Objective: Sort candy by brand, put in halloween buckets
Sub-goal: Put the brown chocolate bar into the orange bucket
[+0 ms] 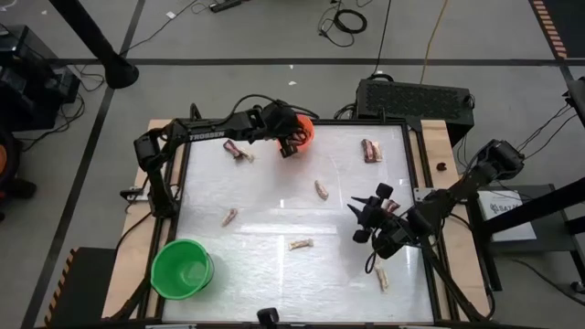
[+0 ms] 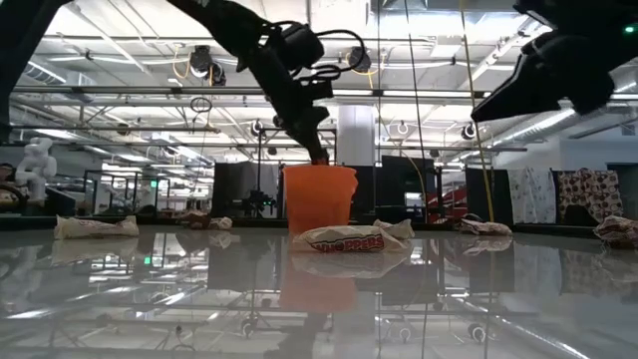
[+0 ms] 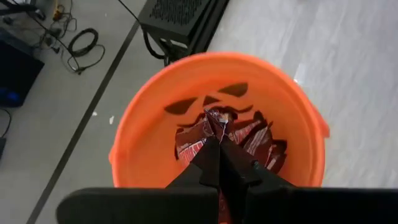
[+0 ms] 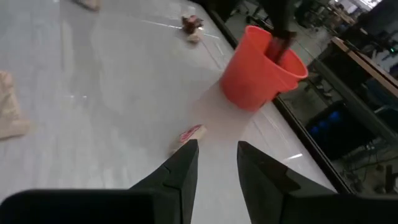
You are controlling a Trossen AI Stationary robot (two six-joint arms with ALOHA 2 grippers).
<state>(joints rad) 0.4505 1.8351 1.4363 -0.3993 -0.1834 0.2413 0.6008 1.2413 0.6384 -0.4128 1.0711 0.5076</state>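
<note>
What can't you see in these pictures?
- Inside the orange bucket, high view: the left gripper and its arm cover it.
- Green bucket: absent from the low view and both wrist views.
- Candy brand names, high view: too small to read.
- Right gripper, low view: cut off by the top edge.

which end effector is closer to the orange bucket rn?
Left. The left end effector is shut on a dark red candy just above the orange bucket. The right end effector hovers open, away over mid-table.
</note>
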